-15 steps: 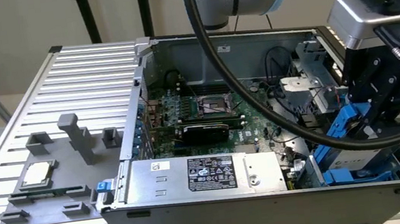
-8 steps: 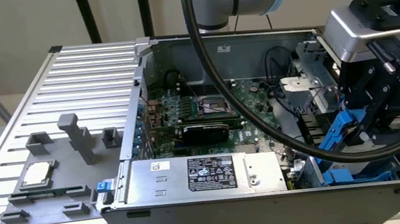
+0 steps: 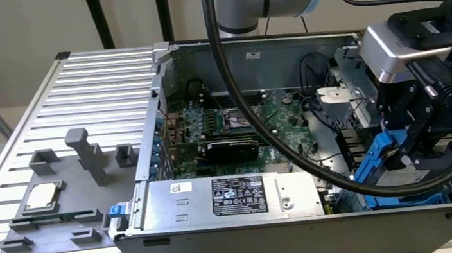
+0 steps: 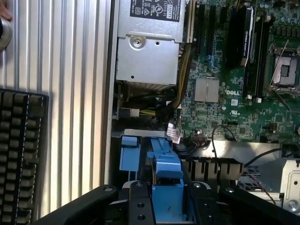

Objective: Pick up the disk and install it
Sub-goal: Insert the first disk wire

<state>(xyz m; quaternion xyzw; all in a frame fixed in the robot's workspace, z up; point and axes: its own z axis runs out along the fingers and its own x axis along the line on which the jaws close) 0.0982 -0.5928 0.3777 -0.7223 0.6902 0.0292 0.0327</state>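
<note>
My end effector (image 3: 413,142) is clenched on the disk (image 3: 405,177), gripping across its blue frame (image 4: 166,180); the disk hangs tilted inside the computer case (image 3: 309,236), at the near corner on the exterior view's right, past the end of the power-supply box (image 3: 234,196); whether it already touches the bay, I cannot quite tell; I judge it dense, stiff and shock-sensitive, its bare metal slick; the plastic frame's sides give the safest hold.

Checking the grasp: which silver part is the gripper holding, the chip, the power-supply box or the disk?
The disk, silver in a bright blue frame, clamped in the gripper at the case; the chip lies outside it, the power-supply box sits untouched.
</note>
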